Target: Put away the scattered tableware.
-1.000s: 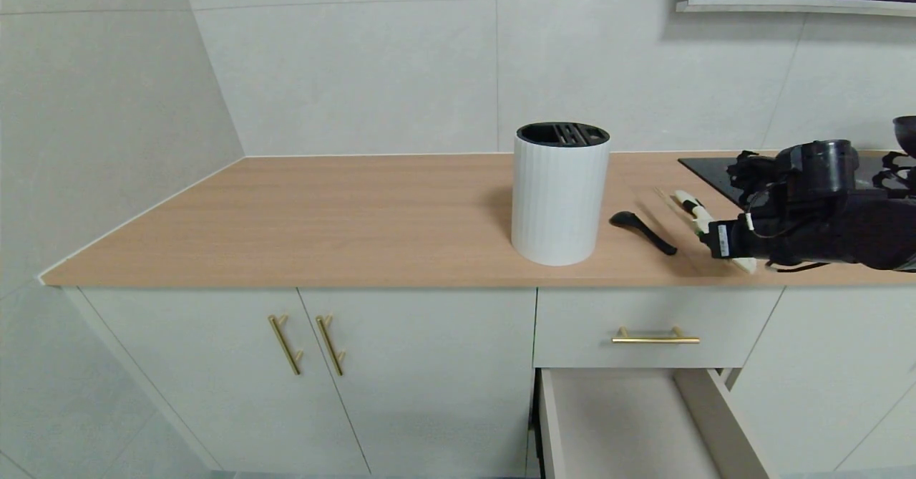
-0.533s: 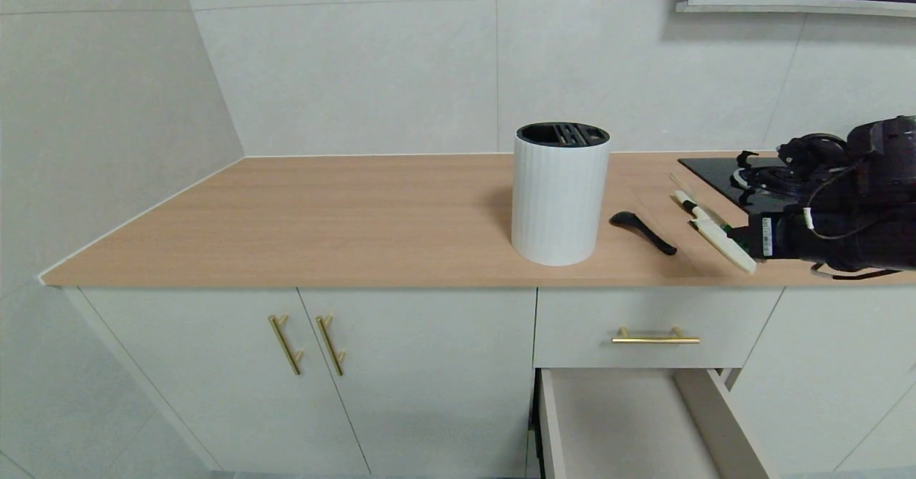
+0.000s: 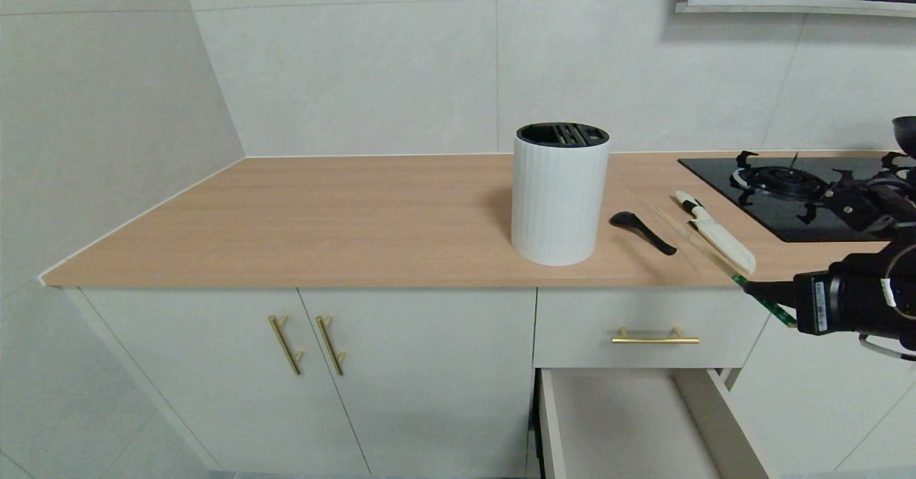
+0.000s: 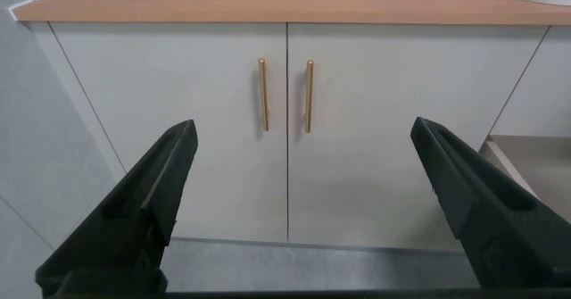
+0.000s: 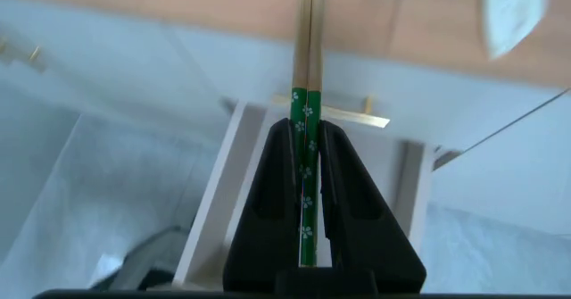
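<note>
The right gripper (image 3: 753,290) hangs just off the front edge of the light wooden countertop (image 3: 322,214), at about 4 o'clock from the white ribbed cylindrical holder with a black slotted top (image 3: 560,192). Its two dark fingers (image 5: 275,187) are pressed together on a pair of thin wooden chopsticks with green flower-patterned ends (image 3: 769,306). In the right wrist view the right gripper (image 5: 306,137) pinches the chopsticks (image 5: 306,85) side by side along their green part. From the grip they slant up over the counter edge toward 10 o'clock, and their far tips lie between the small black spoon (image 3: 642,232) and the white knife with a pale handle (image 3: 715,234); whether the tips touch the wood cannot be told. The spoon lies flat at 3 o'clock from the holder, near it. The knife lies beyond the spoon in the same direction, just beside the black glass gas hob (image 3: 780,200). Below the counter, at 5 o'clock from the holder, a white drawer (image 3: 554,422) stands pulled out under a closed one with a brass bar handle (image 3: 655,336). The left gripper (image 4: 303,134) is held low with its fingers (image 4: 156,192) spread wide, facing the white cabinet doors with two upright brass handles (image 4: 384,112).
</note>
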Controlling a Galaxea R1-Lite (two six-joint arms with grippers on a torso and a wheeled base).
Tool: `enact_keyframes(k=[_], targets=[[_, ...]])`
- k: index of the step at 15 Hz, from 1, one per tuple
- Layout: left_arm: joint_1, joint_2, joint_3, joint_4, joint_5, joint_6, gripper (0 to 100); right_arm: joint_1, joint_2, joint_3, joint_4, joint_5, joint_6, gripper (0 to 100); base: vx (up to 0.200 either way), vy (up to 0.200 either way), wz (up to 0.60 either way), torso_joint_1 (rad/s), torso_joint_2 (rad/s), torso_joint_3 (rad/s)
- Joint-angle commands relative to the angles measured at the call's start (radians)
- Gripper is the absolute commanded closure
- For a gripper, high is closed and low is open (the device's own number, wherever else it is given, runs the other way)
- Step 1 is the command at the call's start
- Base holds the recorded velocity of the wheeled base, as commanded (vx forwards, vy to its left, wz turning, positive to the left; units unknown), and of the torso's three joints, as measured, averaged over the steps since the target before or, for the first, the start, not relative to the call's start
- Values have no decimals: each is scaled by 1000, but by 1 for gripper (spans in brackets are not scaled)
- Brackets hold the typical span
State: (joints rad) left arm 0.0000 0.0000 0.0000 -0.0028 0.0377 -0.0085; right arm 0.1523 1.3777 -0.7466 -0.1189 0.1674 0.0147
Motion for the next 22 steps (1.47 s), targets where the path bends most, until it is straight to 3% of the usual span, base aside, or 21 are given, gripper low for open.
enact_keyframes(k=[1, 8, 22], targets=[[0, 2, 0, 0, 1, -1, 0, 53, -48, 55, 1, 7, -2, 100, 0, 0, 0, 0, 0, 0], [0, 2, 0, 0, 1, -1, 0, 185, -37, 124, 1, 7, -53, 100, 0, 0, 0, -55, 129, 74], [0, 2, 0, 0, 1, -1, 0, 222, 55, 159, -1, 4, -85, 100, 0, 0, 0, -169, 461, 292]])
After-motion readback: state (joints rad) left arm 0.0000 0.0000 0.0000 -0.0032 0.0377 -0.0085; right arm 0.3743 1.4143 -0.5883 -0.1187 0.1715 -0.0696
